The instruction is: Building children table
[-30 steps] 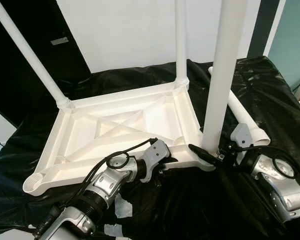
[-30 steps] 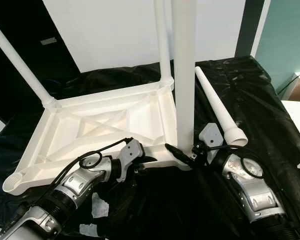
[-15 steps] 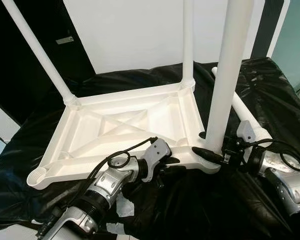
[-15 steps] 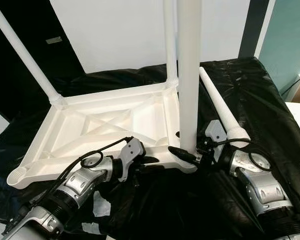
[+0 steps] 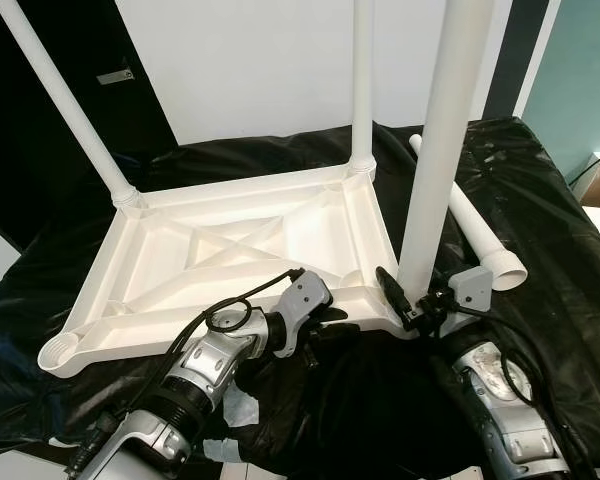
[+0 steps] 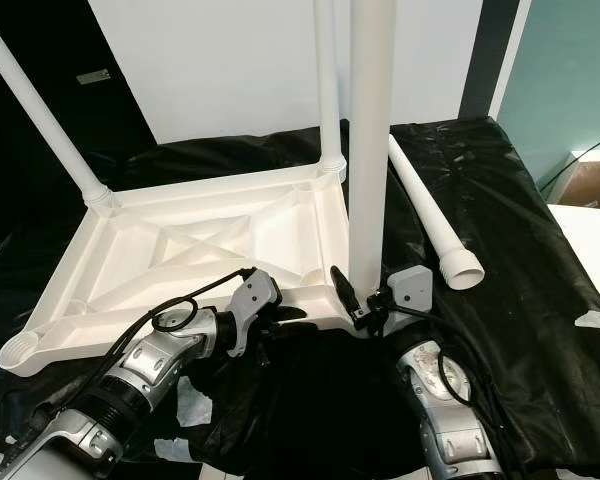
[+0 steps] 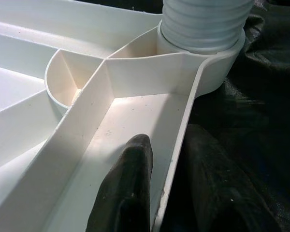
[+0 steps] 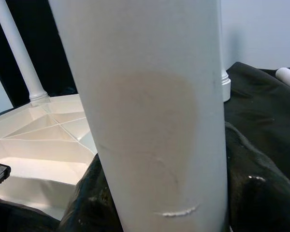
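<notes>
An upturned white plastic children's tabletop (image 5: 240, 250) with ribbed underside lies on a desk draped in black plastic sheeting (image 5: 540, 200), three white tubular legs already standing in its corner sockets. The robot's left tool (image 7: 150, 193) is clamped on the tabletop's near rim, one black finger inside the rim wall and the other outside against the sheeting, just beside the near-right socket. The right tool (image 5: 405, 300) has its fingers closed around the base of the thick white leg (image 5: 435, 150) rising straight from that socket. A fourth, loose white leg (image 5: 470, 225) lies on the sheeting beyond the right tool, well apart from the empty socket (image 5: 62, 352) at the near-left corner, far to the outer side of the left tool.

The held leg's ribbed end appears seated, but how deeply cannot be told. If the right tool lets go of a shallow fit, the leg could tip and lever the light tabletop off the desk. The slick sheeting could also let the tabletop slide should the left tool loosen, and the loose leg may roll.
</notes>
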Motion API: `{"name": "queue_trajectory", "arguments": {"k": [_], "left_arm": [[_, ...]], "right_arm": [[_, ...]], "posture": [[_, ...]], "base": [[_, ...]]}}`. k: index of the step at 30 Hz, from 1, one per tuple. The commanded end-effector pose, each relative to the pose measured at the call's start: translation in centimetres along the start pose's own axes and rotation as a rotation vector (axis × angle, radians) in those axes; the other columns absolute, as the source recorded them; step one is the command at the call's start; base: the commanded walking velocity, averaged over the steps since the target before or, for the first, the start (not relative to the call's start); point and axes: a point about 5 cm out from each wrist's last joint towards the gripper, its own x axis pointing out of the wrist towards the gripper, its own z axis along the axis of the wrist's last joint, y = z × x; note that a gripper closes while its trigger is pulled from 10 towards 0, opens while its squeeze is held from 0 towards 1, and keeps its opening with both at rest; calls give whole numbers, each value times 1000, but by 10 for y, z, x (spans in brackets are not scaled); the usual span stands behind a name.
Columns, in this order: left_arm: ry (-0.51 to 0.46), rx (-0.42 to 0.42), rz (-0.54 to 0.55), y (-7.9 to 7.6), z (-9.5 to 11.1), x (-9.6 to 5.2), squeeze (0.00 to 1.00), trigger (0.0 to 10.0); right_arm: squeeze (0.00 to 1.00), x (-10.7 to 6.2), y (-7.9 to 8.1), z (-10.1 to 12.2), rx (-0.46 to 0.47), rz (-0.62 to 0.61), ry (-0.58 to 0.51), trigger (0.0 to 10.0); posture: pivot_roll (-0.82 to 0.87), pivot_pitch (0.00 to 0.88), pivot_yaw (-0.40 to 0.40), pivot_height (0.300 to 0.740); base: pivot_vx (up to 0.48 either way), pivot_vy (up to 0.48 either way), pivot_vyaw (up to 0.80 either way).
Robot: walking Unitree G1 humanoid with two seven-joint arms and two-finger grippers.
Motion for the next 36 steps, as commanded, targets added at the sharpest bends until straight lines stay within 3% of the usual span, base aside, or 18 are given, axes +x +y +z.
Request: {"name": "queue_trajectory", "arguments": {"k": [1, 2, 3, 4, 5, 6, 7, 8, 10, 11, 12, 13, 18, 25, 26, 27, 28, 36], "left_arm": [[71, -9, -148, -18, -15, 5, 0, 10000], [71, -9, -148, -18, -15, 5, 0, 10000], [74, -8, -146, -17, -16, 5, 0, 10000], [74, -8, -146, -17, -16, 5, 0, 10000], [75, -8, -143, -17, -16, 5, 0, 10000], [75, -8, -140, -16, -16, 5, 0, 10000], [75, -8, -140, -16, -16, 5, 0, 10000], [75, -8, -138, -16, -16, 5, 0, 10000], [75, -8, -136, -16, -16, 5, 0, 10000], [75, -9, -135, -16, -17, 6, 0, 10000], [75, -9, -135, -16, -17, 6, 0, 10000], [76, -10, -135, -16, -17, 6, 0, 10000], [75, -7, -138, -17, -17, 8, 0, 10000], [73, -4, -134, -16, -16, 9, 0, 10000], [73, -5, -134, -17, -16, 9, 0, 10000], [73, -5, -134, -17, -16, 9, 0, 10000], [74, -7, -135, -18, -17, 9, 0, 10000], [76, -7, -137, -18, -18, 8, 0, 10000]], "right_arm": [[0, 4, -10, -4, 40, -70, 32, 196], [0, 4, -10, -4, 40, -70, 32, 196], [0, 4, -7, -5, 38, -33, 45, 4863], [0, 4, -7, -5, 38, -33, 45, 4863], [0, 4, -3, -7, 27, 12, 59, 10000], [78, 3, 1, -8, 22, 54, 64, 10000], [78, 3, 1, -8, 22, 54, 64, 10000], [1000, 3, 2, -7, 28, 102, 60, 10000], [1000, 3, 1, -5, 19, 164, 57, 10000], [1000, 5, -5, 0, -28, 266, 52, 10000], [1000, 5, -5, 0, -28, 266, 52, 10000], [0, 7, -8, 3, -71, 320, 49, 10000], [0, 9, -23, 14, -159, 514, 57, 10000], [0, 14, -39, 22, -223, 605, 91, 10000], [0, 15, -42, 23, -221, 622, 99, 4353], [0, 15, -42, 23, -221, 622, 99, 4353], [0, 12, -47, 22, -200, 675, 132, 0], [0, 3, -51, 17, -165, 718, 188, 0]], "posture": [[-80, 0, 133, 740], [-80, 0, 133, 740], [-79, 0, 133, 740], [-79, 0, 133, 740], [-79, 0, 130, 740], [-79, 0, 130, 740], [-79, 0, 130, 740], [-80, 0, 128, 740], [-83, 0, 127, 740], [-90, 0, 126, 740], [-90, 0, 126, 740], [-91, 0, 126, 740], [-94, 0, 121, 740], [-88, 0, 114, 740], [-88, 0, 114, 740], [-88, 0, 114, 740], [-88, 0, 114, 740], [-86, 0, 119, 740]], "base": [[0, 0, 0], [0, 0, 0], [0, 0, 0], [0, 0, 0], [0, 0, 0], [0, 0, 0], [0, 0, 0], [0, 0, 0], [0, 0, 0], [0, 0, 0], [0, 0, 0], [0, 0, 0], [0, 0, 0], [0, 0, 0], [0, 0, 0], [0, 0, 0], [0, 0, 0], [0, 0, 0]]}}
